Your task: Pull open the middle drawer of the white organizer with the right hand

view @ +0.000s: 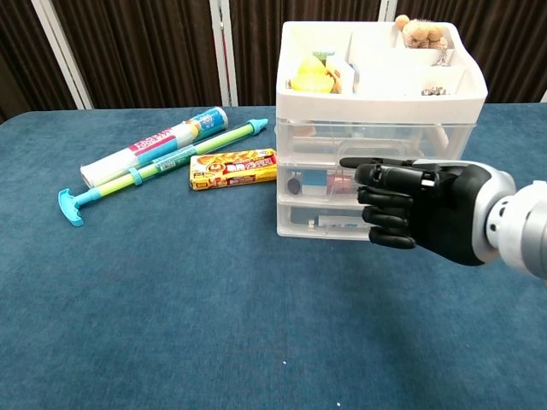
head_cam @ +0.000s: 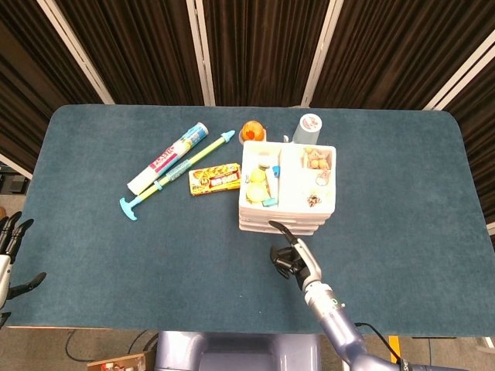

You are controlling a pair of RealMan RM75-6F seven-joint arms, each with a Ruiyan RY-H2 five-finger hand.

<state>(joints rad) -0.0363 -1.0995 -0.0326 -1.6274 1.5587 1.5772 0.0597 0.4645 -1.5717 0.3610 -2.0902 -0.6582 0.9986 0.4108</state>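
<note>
The white organizer [head_cam: 325, 210] stands mid-table with three clear drawers, all pushed in; its open top tray [view: 376, 94] holds small items. The middle drawer [view: 312, 182] shows small objects through its front. My right hand [view: 419, 209] is level with that drawer's front, one finger stretched out to the left and the others curled in, holding nothing. From above, the right hand [head_cam: 288, 251] has its outstretched fingertip at the organizer's front edge; contact cannot be told. My left hand [head_cam: 9, 255] hangs at the far left edge, fingers spread, off the table.
Left of the organizer lie a snack packet [view: 233, 168], a blue-green pump toy [view: 149, 172] and a white tube [view: 154, 145]. Behind it stand an orange toy [head_cam: 252, 131] and a grey cup [head_cam: 308, 127].
</note>
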